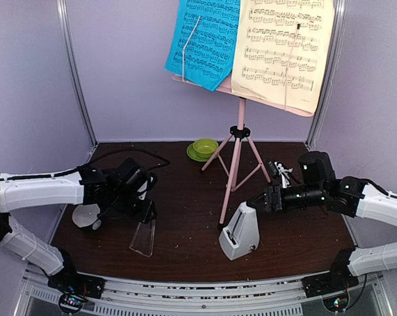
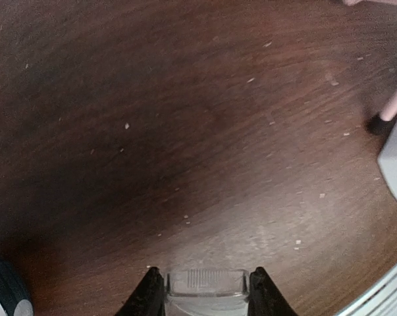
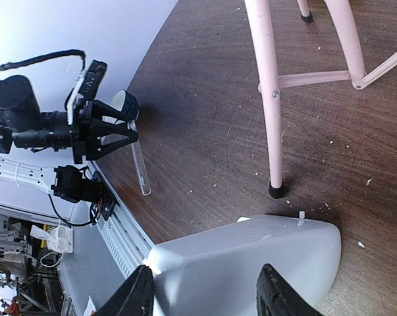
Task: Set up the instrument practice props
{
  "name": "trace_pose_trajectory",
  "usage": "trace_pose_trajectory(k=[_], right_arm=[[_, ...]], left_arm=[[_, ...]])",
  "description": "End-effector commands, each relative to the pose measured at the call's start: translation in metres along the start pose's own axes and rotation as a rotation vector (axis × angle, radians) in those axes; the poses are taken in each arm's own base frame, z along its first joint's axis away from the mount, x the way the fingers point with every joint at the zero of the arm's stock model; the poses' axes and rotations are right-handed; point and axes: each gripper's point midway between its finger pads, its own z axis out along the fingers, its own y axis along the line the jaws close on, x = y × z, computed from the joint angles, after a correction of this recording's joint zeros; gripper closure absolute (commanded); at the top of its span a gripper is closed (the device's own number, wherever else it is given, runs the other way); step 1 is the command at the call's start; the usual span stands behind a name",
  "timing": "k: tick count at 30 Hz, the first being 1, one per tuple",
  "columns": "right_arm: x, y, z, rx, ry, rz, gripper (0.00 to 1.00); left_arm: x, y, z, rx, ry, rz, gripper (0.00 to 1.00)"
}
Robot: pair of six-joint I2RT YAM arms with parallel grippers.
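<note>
Near the front edge of the surface (image 1: pixel 185 260), the clear cover (image 1: pixel 143 238) is grasped by the left gripper (image 2: pixel 205 276). The white metronome (image 1: pixel 239 232) is straddled by the right gripper (image 3: pixel 206 271); whether it is clenched cannot be told.

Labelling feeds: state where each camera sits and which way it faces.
Top external: above, behind the bases, facing the pink music stand; both arms show.
Left wrist: faces down at the table; left hand holds the clear cover.
Right wrist: faces leftward across it; right hand shows.
Shared: top and right wrist see the white metronome.

Pale lavender walls (image 1: pixel 132 85) enclose a dark wooden table (image 1: pixel 185 224) with metal corner posts (image 1: pixel 76 72).
</note>
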Motion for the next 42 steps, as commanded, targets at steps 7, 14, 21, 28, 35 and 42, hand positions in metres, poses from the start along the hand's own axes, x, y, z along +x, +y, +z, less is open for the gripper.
trace_pose_trajectory(k=[7, 14, 21, 28, 35, 42], right_arm=[[-0.008, -0.014, -0.013, 0.143, 0.005, 0.023, 0.27], [-0.024, -0.009, -0.034, 0.226, -0.048, 0.058, 0.14], [-0.017, 0.009, -0.042, 0.272, -0.013, 0.078, 0.0], [-0.002, 0.02, -0.033, 0.279, 0.043, 0.039, 0.0], [-0.02, 0.012, -0.031, 0.437, -0.009, 0.103, 0.02], [-0.019, 0.014, -0.029, 0.501, 0.031, 0.211, 0.0]], left_arm=[[0.015, 0.042, 0.041, -0.159, 0.216, -0.084, 1.0], [0.015, 0.054, 0.063, -0.204, 0.256, -0.083, 0.92], [0.023, 0.055, 0.075, -0.2, 0.292, -0.077, 0.5], [-0.013, 0.031, 0.052, -0.066, 0.137, 0.017, 0.26], [-0.052, 0.0, 0.019, 0.075, -0.1, 0.062, 0.24], [-0.069, -0.074, -0.017, 0.241, -0.368, 0.31, 0.21]])
